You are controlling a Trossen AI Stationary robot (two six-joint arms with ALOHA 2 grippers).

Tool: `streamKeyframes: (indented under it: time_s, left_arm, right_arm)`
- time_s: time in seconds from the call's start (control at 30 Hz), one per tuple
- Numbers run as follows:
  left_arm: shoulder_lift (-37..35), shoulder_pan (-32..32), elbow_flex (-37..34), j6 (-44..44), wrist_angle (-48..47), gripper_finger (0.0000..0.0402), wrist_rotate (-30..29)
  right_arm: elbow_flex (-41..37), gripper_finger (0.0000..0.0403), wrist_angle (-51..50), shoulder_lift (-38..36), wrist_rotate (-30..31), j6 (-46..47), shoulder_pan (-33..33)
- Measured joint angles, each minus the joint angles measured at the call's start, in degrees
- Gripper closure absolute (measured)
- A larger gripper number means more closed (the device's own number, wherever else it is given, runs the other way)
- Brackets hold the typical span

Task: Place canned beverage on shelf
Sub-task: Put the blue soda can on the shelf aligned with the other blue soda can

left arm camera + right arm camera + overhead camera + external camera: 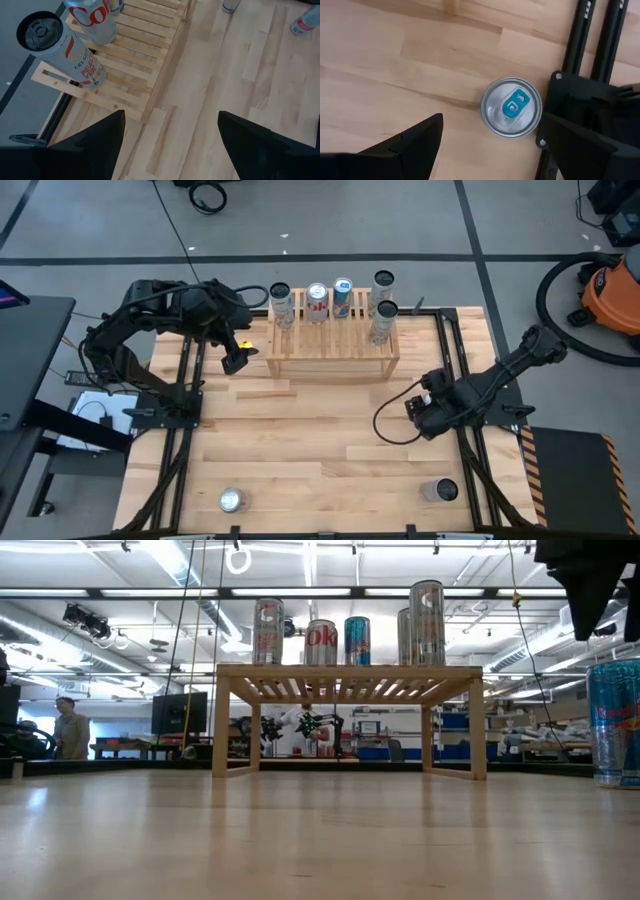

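Note:
The light-wood slatted shelf (330, 348) stands at the table's far middle, and it also shows in the low view (350, 675) and the left wrist view (140, 60). Several cans stand upright on its top, among them a white can (62, 52) at its left end. A silver can with a blue tab (511, 106) stands upright on the table near the right middle (440, 491). Another can (232, 500) stands near the left front. My left gripper (236, 356) is open and empty beside the shelf's left end. My right gripper (424, 416) is open and empty, high above the table and about over the blue-tab can.
Black frame rails (462, 380) run along both sides of the table; one rail (580, 45) lies right beside the blue-tab can. Bare wood lies between the shelf and the front cans. An orange vacuum (612, 290) stands off the table's right.

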Motion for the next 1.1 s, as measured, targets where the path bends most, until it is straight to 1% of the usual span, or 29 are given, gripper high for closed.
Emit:
streamKeyframes:
  time_s: [0.13,0.33,0.5,0.67,0.9,1.1]
  left_arm:
    - [0.00,0.00,0.00,0.79,-0.01,0.0081,0.00]
    - [0.00,0.00,0.00,1.54,-0.01,0.0081,0.00]
    - [0.00,0.00,0.00,2.29,-0.01,0.0081,0.00]
    - [0.00,0.00,0.00,2.98,-0.01,0.0081,0.00]
    - [0.00,0.01,0.00,3.03,-0.01,0.0081,0.00]
    - [0.00,0.01,0.00,3.03,-0.01,0.0081,0.00]
  right_arm:
    - [-1.69,0.0057,0.00,0.00,-0.29,3.90,0.19]
    - [-4.83,0.0057,0.06,0.02,-3.28,9.21,0.19]
    - [-6.46,0.0057,2.00,0.02,-1.88,11.25,0.17]
    - [-8.53,0.0057,4.66,0.02,-2.60,11.35,0.17]
    - [-11.82,0.0057,5.19,0.02,-1.49,13.20,-0.20]
    - [-13.76,0.0058,6.45,0.04,1.80,13.09,-0.29]
